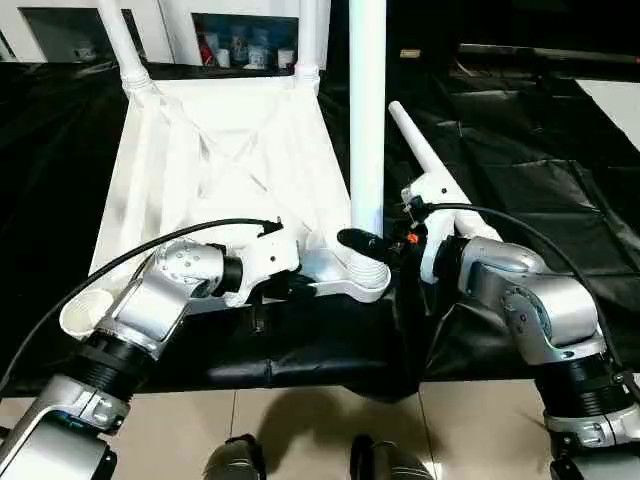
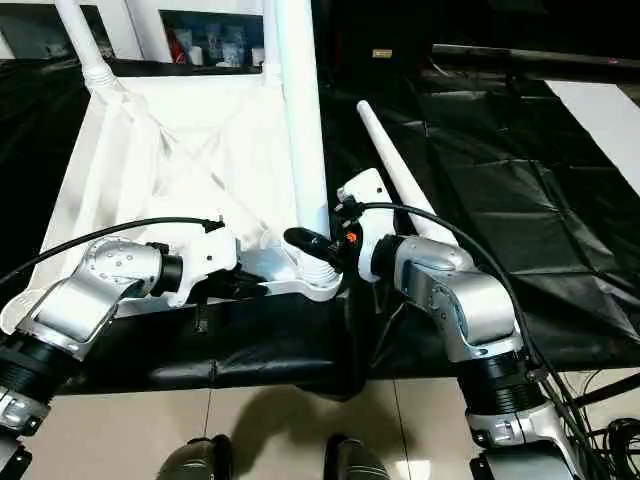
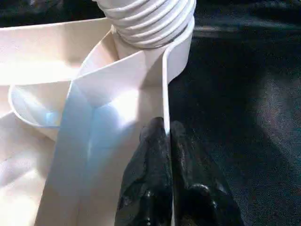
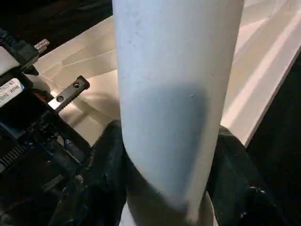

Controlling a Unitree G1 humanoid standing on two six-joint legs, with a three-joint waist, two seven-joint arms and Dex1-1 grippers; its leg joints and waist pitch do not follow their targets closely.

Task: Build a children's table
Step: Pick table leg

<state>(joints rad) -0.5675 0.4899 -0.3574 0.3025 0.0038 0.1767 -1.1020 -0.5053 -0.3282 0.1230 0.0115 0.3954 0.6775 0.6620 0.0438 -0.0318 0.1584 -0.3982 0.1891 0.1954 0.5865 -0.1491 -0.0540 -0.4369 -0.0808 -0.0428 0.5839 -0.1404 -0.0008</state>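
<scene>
Upside down on black plastic sheet (image 1: 500,150): white ribbed tabletop (image 1: 230,170). Upright in near corner socket: smooth round leg (image 1: 367,110), clasped by right gripper (image 1: 362,243). Left gripper (image 3: 167,141) pinched tight on tabletop rim.

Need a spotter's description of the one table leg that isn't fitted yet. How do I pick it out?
Start from the upturned white tabletop on the black sheet, where three legs stand upright in corner sockets. Look just off its edge on the robot's right, behind the right gripper. The loose leg is the only one lying flat on the sheet, slanting away from the robot, in no socket.
</scene>
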